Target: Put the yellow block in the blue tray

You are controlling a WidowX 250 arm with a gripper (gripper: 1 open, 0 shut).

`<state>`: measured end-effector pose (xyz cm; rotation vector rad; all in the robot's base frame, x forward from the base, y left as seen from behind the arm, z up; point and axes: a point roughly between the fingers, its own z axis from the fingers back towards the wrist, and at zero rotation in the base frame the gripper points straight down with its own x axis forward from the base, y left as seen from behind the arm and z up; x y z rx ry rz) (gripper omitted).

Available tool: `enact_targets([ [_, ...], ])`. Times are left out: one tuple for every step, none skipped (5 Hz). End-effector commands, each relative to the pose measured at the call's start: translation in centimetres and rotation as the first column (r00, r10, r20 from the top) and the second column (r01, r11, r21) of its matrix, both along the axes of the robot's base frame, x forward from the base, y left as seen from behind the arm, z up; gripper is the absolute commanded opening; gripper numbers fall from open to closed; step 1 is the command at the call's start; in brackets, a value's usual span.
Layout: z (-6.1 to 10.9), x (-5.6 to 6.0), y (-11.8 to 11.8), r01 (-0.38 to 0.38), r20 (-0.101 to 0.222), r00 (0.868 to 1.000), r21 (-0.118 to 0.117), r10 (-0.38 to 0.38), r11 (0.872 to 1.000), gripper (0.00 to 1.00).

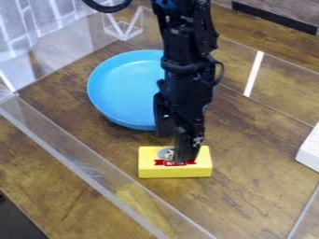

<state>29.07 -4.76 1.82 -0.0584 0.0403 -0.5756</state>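
1. Yellow block (174,171): count one. It lies flat on the brown wood-grain tabletop (249,140), outside the dish. A red banner with lettering shows on its top face, part of that face hidden under the gripper.
2. Round bright blue plastic dish (110,89): count one. Raised rim, set upright behind the block in this view and a little to its left. Dish and block are apart; the arm hides part of the dish's right side.
3. Black robot arm (185,42): count one, reaching down from the top of the view, with one gripper (174,146) at its end. Fingers counted: two, dark, pointing down at the block's rear part. Jaws wide, nothing held between them. Whether a fingertip touches the block: cannot tell.
4. Black cable (104,8): one visible, curving at the upper left.
5. White object (311,149): count one, cut off by the right edge of the view, well apart from the block. Identity not determined.
6. Narrow white strip (253,74): one noted, on the clear panel to the right of the arm.
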Motion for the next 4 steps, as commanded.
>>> enact_targets([
  [-2.58,-0.96,-0.36,-0.018,-0.089,0.996,0.019,0.02,1.0,1.0],
  [-2.57,-0.91,-0.52,-0.02,-0.102,0.995,0.02,0.022,1.0,1.0],
  [-2.57,-0.87,-0.66,-0.023,-0.113,0.993,0.02,0.025,1.0,1.0],
  [-2.48,-0.84,-0.77,-0.027,-0.124,0.992,0.02,0.029,0.999,1.0],
])
